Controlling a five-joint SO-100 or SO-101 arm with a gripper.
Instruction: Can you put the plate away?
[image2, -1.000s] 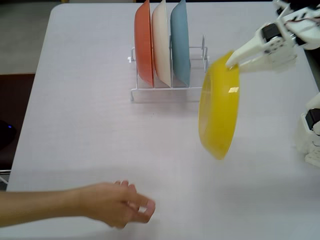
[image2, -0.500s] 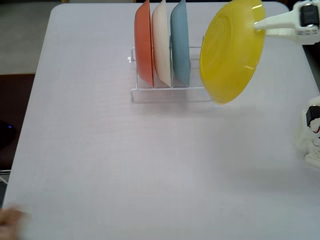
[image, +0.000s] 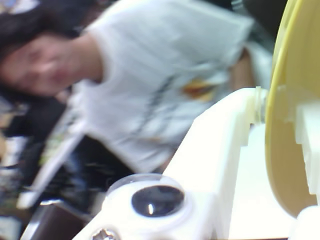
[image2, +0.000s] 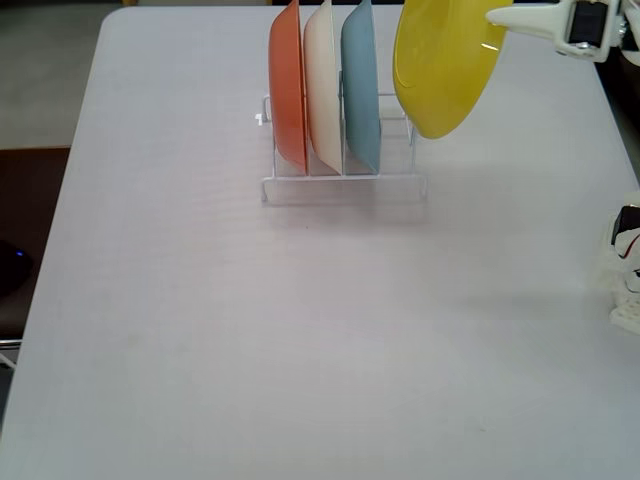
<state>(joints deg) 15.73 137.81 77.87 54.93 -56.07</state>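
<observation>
The yellow plate (image2: 443, 66) hangs tilted on edge above the right end of the white wire rack (image2: 345, 186), just right of the light blue plate (image2: 360, 85). My gripper (image2: 494, 19) reaches in from the top right, shut on the yellow plate's upper rim. In the wrist view the yellow plate (image: 292, 105) fills the right edge, its rim pinched between my white fingers (image: 225, 145). An orange plate (image2: 287, 85) and a cream plate (image2: 322, 85) stand upright in the rack's left slots.
The arm's white base (image2: 628, 270) stands at the right edge of the pale table (image2: 250, 330). A blurred person in a white shirt (image: 165, 75) shows behind the gripper in the wrist view.
The yellow plate has risen and moved back, from in front of the rack's right end to above it. The human hand at the lower left has left the view.
</observation>
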